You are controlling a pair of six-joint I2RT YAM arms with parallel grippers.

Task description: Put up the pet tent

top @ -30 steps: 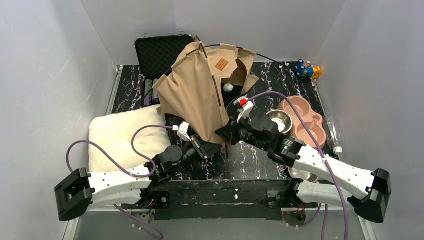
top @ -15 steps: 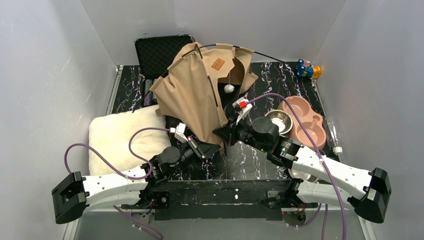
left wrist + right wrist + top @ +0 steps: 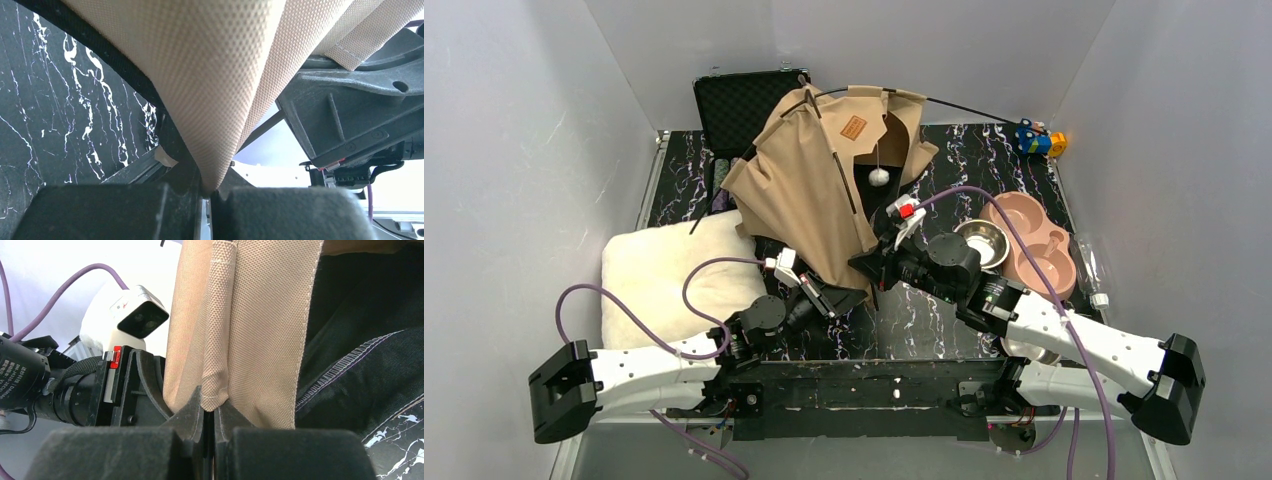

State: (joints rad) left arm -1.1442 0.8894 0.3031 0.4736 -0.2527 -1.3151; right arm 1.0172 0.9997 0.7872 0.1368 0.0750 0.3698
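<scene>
The pet tent [image 3: 809, 195] is tan canvas with thin black poles, half raised at the middle back of the table, its brown label [image 3: 853, 127] and white pom-pom [image 3: 879, 177] facing right. My left gripper [image 3: 839, 298] is at the tent's near bottom corner. In the left wrist view it [image 3: 210, 192] is shut on a fold of the tan canvas [image 3: 210, 75]. My right gripper [image 3: 871, 268] is just right of it. In the right wrist view it [image 3: 214, 412] is shut on the end of a canvas pole sleeve [image 3: 220, 340].
A fluffy cream cushion [image 3: 669, 275] lies at the left. An open black case [image 3: 744, 105] stands behind the tent. A pink double feeder [image 3: 1034, 245] with a steel bowl [image 3: 984, 240], a clear bottle [image 3: 1092, 265] and a small toy [image 3: 1039, 138] sit at the right.
The tent's top has shifted left a little, and the pom-pom has hardly moved. Both grippers have kept their hold on the bottom corner, edging slightly left.
</scene>
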